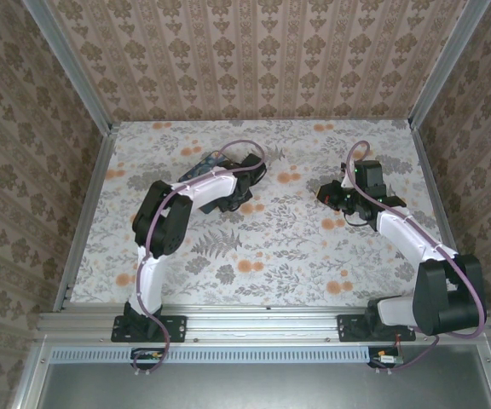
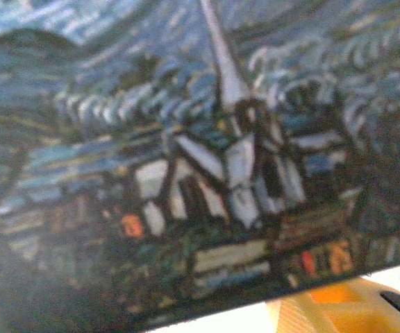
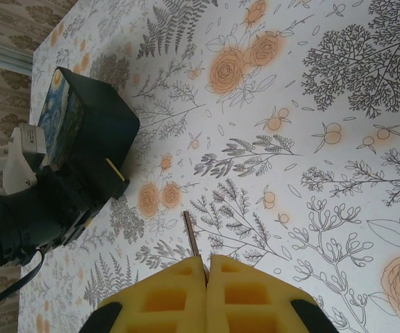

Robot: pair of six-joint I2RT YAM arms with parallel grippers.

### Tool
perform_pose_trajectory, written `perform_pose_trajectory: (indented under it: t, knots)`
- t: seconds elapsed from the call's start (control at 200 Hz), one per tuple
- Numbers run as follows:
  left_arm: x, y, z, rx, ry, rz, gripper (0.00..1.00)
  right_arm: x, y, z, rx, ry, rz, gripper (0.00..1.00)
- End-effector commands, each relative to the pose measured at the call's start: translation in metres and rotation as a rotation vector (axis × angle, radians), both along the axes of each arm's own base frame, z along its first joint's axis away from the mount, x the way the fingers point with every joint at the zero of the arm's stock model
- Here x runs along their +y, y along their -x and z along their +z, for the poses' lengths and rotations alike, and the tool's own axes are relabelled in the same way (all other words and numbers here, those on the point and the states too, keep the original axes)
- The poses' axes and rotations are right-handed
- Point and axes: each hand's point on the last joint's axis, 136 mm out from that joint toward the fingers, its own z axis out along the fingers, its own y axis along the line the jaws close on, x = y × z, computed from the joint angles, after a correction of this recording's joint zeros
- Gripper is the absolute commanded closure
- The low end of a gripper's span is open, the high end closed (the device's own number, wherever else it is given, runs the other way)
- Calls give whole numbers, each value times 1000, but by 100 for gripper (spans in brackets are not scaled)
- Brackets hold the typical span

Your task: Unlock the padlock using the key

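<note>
There is a black box with a blue night-sky painting on its face, lying at the back left of the table. That painted face (image 2: 200,173) sits very close in the left wrist view, with one yellow finger (image 2: 328,309) at its lower edge. My left gripper (image 1: 233,189) closes beside the black box (image 3: 92,132). My right gripper (image 3: 207,260) is shut on the key (image 3: 189,234). The thin blade pokes out between the yellow pads and points toward the box, a good gap away. In the top view the right gripper (image 1: 335,196) hovers right of centre.
A floral cloth (image 1: 271,247) covers the table, and patterned walls (image 1: 254,60) close in the back and both sides. Open cloth lies between the two grippers. The left arm's dark wrist and cable (image 3: 19,229) sit beside the box.
</note>
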Motion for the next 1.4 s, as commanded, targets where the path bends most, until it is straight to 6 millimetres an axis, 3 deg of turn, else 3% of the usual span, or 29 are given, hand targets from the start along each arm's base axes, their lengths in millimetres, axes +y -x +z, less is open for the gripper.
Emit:
perform_pose_trajectory:
  t: [0.0, 0.395, 0.535, 0.68, 0.925, 1.09, 1.395]
  knots:
    - [10, 2, -3, 10, -45, -6, 54, 6, 1, 10, -27, -10, 28, 100]
    - [9, 0, -5, -1, -37, -40, 67, 12, 5, 10, -24, -11, 52, 100]
    - [-11, -6, -4, -35, 106, -126, 71, 34, 17, 4, -5, -38, 151, 100]
    - [-22, -4, 11, -21, 189, -214, 77, 60, 34, -3, 1, -33, 244, 100]
    - [-39, 12, 32, 35, 327, -284, 77, 76, 40, -2, 2, -44, 283, 100]
    - [-54, 23, 46, 106, 491, -280, 77, 84, 49, -3, -2, -47, 325, 100]
    - [-73, 52, 82, 286, 799, -216, 79, 126, 63, 8, -156, -111, 469, 100]
